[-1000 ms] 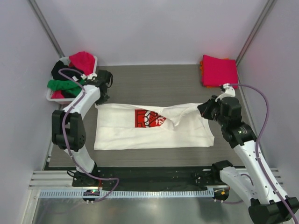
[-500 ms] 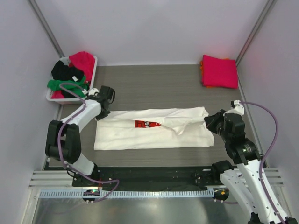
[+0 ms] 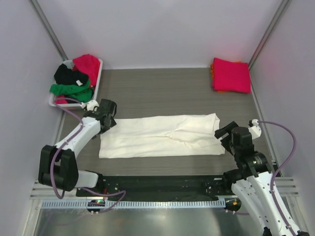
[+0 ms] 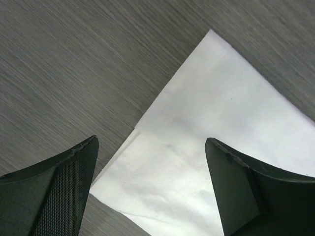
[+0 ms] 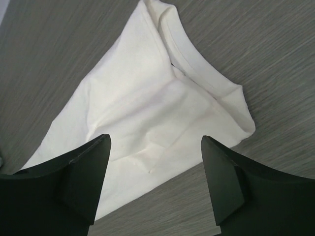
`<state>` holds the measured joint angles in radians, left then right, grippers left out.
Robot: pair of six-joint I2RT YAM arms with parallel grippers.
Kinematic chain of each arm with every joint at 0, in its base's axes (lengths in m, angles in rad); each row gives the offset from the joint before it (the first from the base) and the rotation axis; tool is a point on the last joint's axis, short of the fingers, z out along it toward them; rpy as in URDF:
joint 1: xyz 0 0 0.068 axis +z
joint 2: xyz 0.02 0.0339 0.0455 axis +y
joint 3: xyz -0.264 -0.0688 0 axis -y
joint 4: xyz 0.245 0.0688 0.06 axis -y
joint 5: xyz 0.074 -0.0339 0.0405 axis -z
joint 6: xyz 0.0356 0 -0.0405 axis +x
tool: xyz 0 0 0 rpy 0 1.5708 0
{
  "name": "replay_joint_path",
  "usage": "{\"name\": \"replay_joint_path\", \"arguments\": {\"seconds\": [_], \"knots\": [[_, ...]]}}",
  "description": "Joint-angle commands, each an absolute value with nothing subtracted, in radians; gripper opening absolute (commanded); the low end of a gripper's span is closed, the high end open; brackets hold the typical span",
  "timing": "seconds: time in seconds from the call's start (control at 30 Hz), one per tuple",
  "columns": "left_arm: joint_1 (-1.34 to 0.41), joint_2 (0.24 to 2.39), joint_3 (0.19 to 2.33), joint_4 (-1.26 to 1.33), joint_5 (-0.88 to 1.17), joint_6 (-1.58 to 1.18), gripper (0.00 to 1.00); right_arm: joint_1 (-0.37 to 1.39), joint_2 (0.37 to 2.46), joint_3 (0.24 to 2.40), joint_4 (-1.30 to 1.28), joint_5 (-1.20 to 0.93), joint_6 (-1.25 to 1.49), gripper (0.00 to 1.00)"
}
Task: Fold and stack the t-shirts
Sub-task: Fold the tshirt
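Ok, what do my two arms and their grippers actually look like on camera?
Both match: the left arm and right arm have white links between chunky black joints, each trailing a mauve cable. The left gripper and right gripper carry broad, black, wedge-shaped fingers, one showing a fine mesh texture. Small markings are visible.

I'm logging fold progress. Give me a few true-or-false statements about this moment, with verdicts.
The white shirt lies in a long strip, no print showing. True.
The left claw is shut on its corner. False: its jaws stand open, holding nothing.
The right claw is open over the collar end. True.
The folded pink shirt lies on the white one. False: it lies apart, at the far right corner.
The basket holds a green shirt. True.
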<state>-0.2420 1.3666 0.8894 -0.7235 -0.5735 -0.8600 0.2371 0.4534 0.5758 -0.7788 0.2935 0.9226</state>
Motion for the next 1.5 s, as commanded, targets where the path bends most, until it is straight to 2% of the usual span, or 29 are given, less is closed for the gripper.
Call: {"name": "replay_joint_path", "arguments": {"seconds": [0.0,0.1,0.17,0.27,0.47,0.7,0.9,1.1,1.2,1.33,1.4,1.47], "knots": [[-0.242,1.302,0.906,-0.715,-0.612,-0.874,0.89,0.236,0.502,0.598,-0.790,0.347,0.997,0.81],[-0.242,1.298,0.936,-0.713,-0.595,-0.842,0.88,0.236,0.525,0.614,-0.766,0.332,0.971,0.82],[-0.245,1.315,0.971,-0.695,-0.548,-0.789,0.88,0.236,0.551,0.632,-0.686,0.289,0.937,0.78],[-0.256,1.366,1.005,-0.658,-0.494,-0.720,0.86,0.238,0.630,0.650,-0.574,0.175,0.913,0.78],[-0.337,1.520,1.052,-0.644,-0.407,-0.657,0.84,0.268,0.971,0.643,-0.356,0.031,0.949,0.78],[-0.387,1.661,1.045,-0.649,-0.319,-0.689,0.82,0.272,1.235,0.618,-0.235,0.017,1.023,0.79],[-0.408,1.681,1.039,-0.690,-0.259,-0.718,0.81,0.267,1.530,0.730,-0.224,0.049,0.983,0.80],[-0.442,1.657,0.960,-0.698,-0.170,-0.791,0.81,0.223,1.869,1.023,-0.225,0.020,0.919,0.80],[-0.494,1.649,0.934,-0.696,-0.123,-0.843,0.81,0.221,2.067,1.273,-0.259,0.000,0.864,0.80],[-0.577,1.654,0.933,-0.657,-0.043,-0.949,0.81,0.225,2.321,1.706,-0.311,-0.139,0.810,0.79],[-0.623,1.666,0.936,-0.620,-0.005,-1.024,0.81,0.230,2.423,1.854,-0.327,-0.211,0.787,0.79],[-0.665,1.680,0.931,-0.546,0.096,-1.089,0.81,0.242,2.555,2.056,-0.348,-0.257,0.779,0.79]]}}
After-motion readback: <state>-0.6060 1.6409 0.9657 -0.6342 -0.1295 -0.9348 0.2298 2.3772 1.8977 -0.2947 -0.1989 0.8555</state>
